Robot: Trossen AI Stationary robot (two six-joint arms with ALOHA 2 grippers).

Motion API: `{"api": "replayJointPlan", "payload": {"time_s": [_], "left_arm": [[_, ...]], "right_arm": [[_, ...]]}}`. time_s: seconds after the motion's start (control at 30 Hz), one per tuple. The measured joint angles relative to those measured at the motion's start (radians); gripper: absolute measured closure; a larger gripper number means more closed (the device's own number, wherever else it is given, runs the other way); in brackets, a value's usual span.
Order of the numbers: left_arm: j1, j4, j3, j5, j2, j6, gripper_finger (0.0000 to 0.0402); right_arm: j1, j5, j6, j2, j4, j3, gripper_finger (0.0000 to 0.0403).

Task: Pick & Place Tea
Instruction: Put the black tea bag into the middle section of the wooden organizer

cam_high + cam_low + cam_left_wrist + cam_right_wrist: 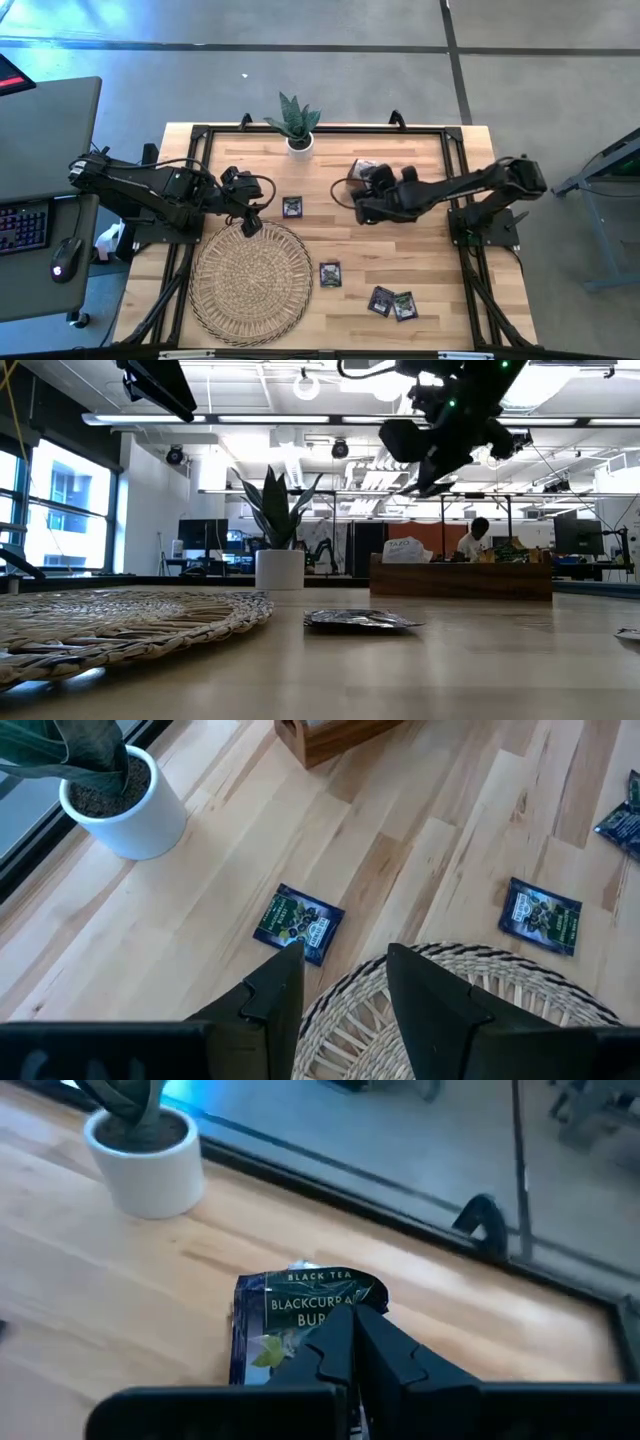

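Right wrist view shows my right gripper (350, 1342) with jaws pinched on a blackcurrant tea sachet (300, 1315) lifted near the wooden tray (362, 170), while my left gripper (345, 985), jaws apart, hovers over the woven mat's (250, 282) edge beside another sachet (298, 923).

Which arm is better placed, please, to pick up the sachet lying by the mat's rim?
Left. Its gripper hangs open over the woven mat's rim beside that sachet; the right gripper already grips another sachet.

table (420, 300) | woven mat (250, 283) | potted plant (298, 125) | wooden tray (362, 172) | five tea sachets (292, 207)
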Motion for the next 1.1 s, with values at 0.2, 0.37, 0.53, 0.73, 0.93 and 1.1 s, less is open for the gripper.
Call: {"api": "replayJointPlan", "payload": {"time_s": [0.2,0.37,0.53,0.73,0.93,1.1], "left_arm": [[0.0,-0.001,0.0,0.002,0.0,0.0,0.0259],[0.0,-0.003,0.0,0.005,0.0,0.0,0.0259],[0.0,-0.005,0.0,0.022,0.0,0.0,0.0259],[0.0,-0.004,0.0,0.021,0.0,-0.009,0.0259],[0.0,-0.004,0.0,0.02,0.0,-0.023,0.0259],[0.0,-0.002,0.0,0.019,0.0,-0.024,0.0259]], "right_arm": [[-0.029,-0.03,0.124,0.098,0.035,0.002,0.04],[-0.105,-0.081,0.127,0.139,-0.03,0.001,0.0399],[-0.129,-0.028,0.102,0.03,-0.128,0.003,0.04],[-0.123,0.028,0.101,-0.168,-0.264,-0.001,0.0401],[-0.108,0.05,0.08,-0.32,-0.019,-0.247,0.0401],[-0.111,0.023,-0.068,-0.352,0.465,-0.505,0.0402]]}}
